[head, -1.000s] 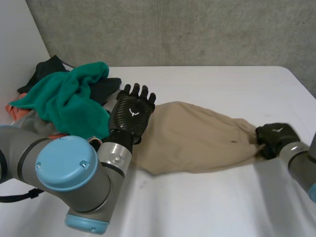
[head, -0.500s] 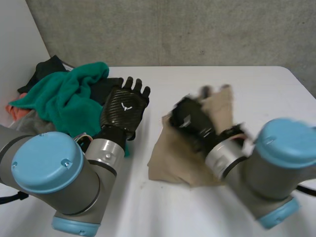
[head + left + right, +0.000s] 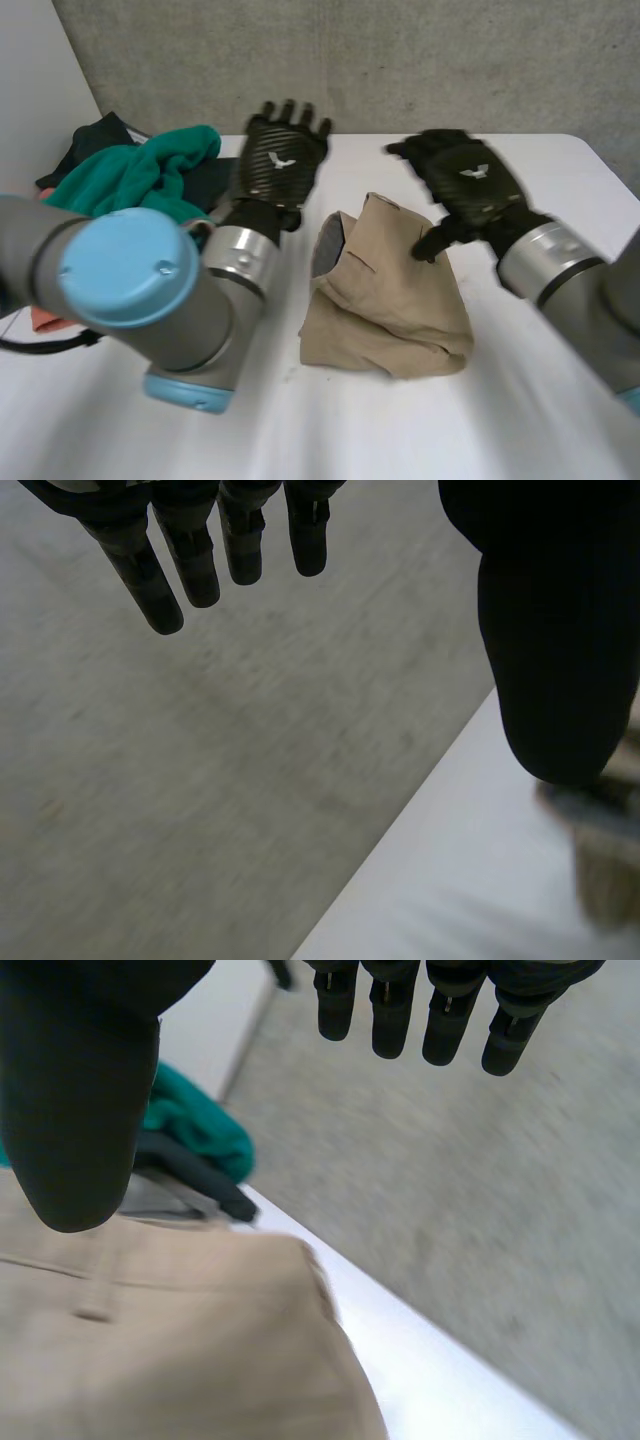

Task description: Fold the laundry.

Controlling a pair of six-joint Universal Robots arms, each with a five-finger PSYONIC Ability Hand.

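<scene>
**Head view: two empty hands, tan trousers lying between them**

Across the white table [image 3: 560, 200], the heap of laundry [image 3: 75, 215] sits at the far left corner with a green cloth [image 3: 130, 175] on top, well apart from the action. In the middle lies the piece that matters: the tan trousers [image 3: 385, 300], doubled over into a thick bundle. Its long axis runs from the far side of the table toward the robot, and the open waist end faces the left arm's side.

The right hand [image 3: 465, 185] hovers above the bundle's far right corner with its thumb hanging just over the cloth. Whether it touches, I can't tell. The right wrist view shows the fingers [image 3: 450, 1020] straight and spread, nothing held, with the trousers [image 3: 170, 1350] under the palm.

The left hand [image 3: 283, 160] is raised beside the far left corner, between heap and bundle. Its fingers [image 3: 200, 560] are straight too, and it is empty.

My call is that the right hand is nearer, but the next fold or tidy-up is the left's to start. Nothing blocks either hand, and only the heap crowds the left arm.
</scene>
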